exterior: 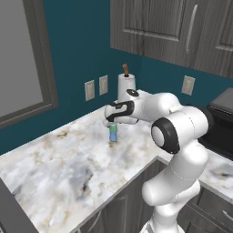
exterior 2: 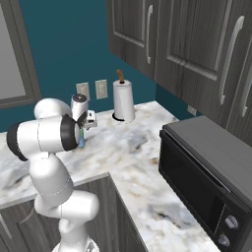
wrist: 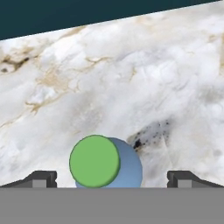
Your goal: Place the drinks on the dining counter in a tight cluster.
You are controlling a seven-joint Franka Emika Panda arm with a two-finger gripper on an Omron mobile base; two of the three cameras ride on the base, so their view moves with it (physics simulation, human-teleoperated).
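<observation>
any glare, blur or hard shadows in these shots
Left base view: even flat light, no glare on the veined marble worktop, only a faint shadow beside the small blue bottle with a green cap. Right base view: matte black microwave, no reflections. Hand view: sharp, and the bottle casts no hard shadow.

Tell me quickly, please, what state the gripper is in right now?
Gripper: open, holding nothing; its fingertips stand wide on either side of the blue bottle with the green cap, just above it, not closed on it.
</observation>
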